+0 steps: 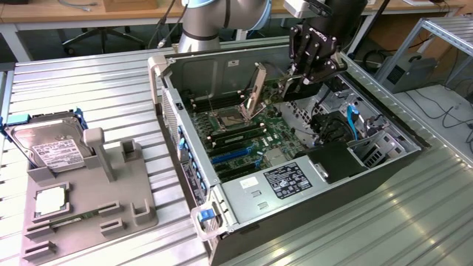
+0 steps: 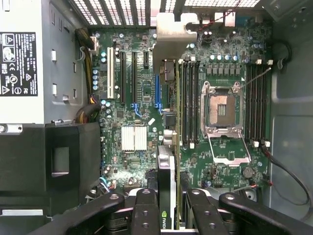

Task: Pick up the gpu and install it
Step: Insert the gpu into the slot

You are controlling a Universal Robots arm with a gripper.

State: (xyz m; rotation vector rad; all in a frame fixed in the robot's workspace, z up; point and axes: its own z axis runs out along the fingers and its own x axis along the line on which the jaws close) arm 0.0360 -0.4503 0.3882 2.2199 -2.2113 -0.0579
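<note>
The gripper hangs inside the open case, which lies on its side on the ridged metal desk. Its jaws are pinching the gpu, one black finger on each face of the card.

In the wrist view the gripper holds the gpu edge-on. The card runs away from the fingers across the motherboard, and its silver bracket lies at the far end, near the grilled wall of the case. The card sits between the expansion slots on one side and the memory slots on the other. The open socket lies beyond the memory slots. Whether the card's lower edge touches a slot cannot be told.

In the exterior view the gpu stands tilted over the board, its metal bracket facing that view's left. The power supply, with its black-and-white label, fills the near corner of the case.

Well apart from the case, on the exterior view's left, a grey holder rests on the desk. A hard drive leans in its far end, and a thin green memory stick lies in a groove nearer the camera.
</note>
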